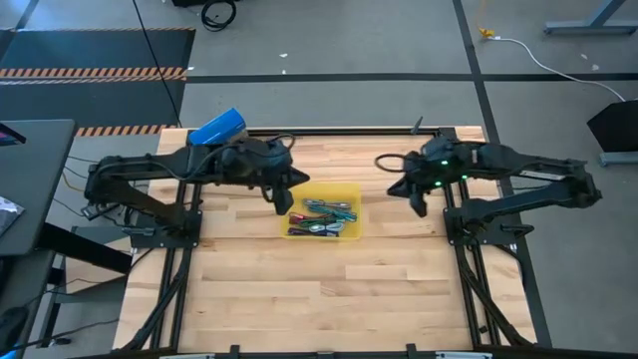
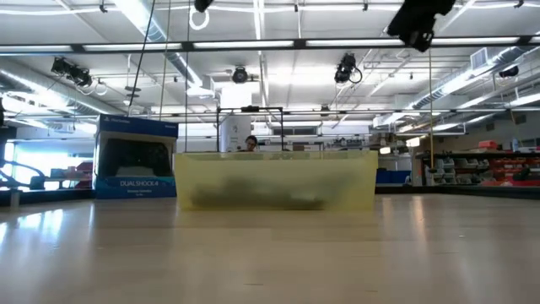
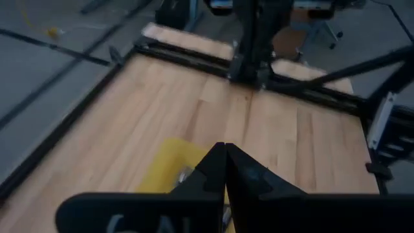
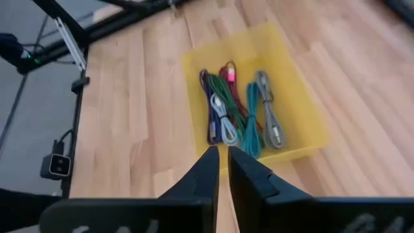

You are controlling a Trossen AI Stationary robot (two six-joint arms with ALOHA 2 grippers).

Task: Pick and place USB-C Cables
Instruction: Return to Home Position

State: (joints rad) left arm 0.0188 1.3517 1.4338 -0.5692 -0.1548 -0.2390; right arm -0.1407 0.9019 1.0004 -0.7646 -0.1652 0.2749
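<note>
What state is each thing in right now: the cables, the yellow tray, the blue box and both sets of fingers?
Coloured bundled USB-C cables: all lying inside the tray, none held.
Shallow yellow plastic tray: flat on the wooden table, holding the cables.
Blue cardboard box: upright at the table's far edge.
Left gripper: fingers shut, empty, above the tray's left edge.
Right gripper: fingers shut, empty, right of the tray.

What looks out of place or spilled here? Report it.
Nothing stands out. The USB-C cables lie bundled inside the yellow tray, none on the table. Left gripper and right gripper hang empty either side of it.
</note>
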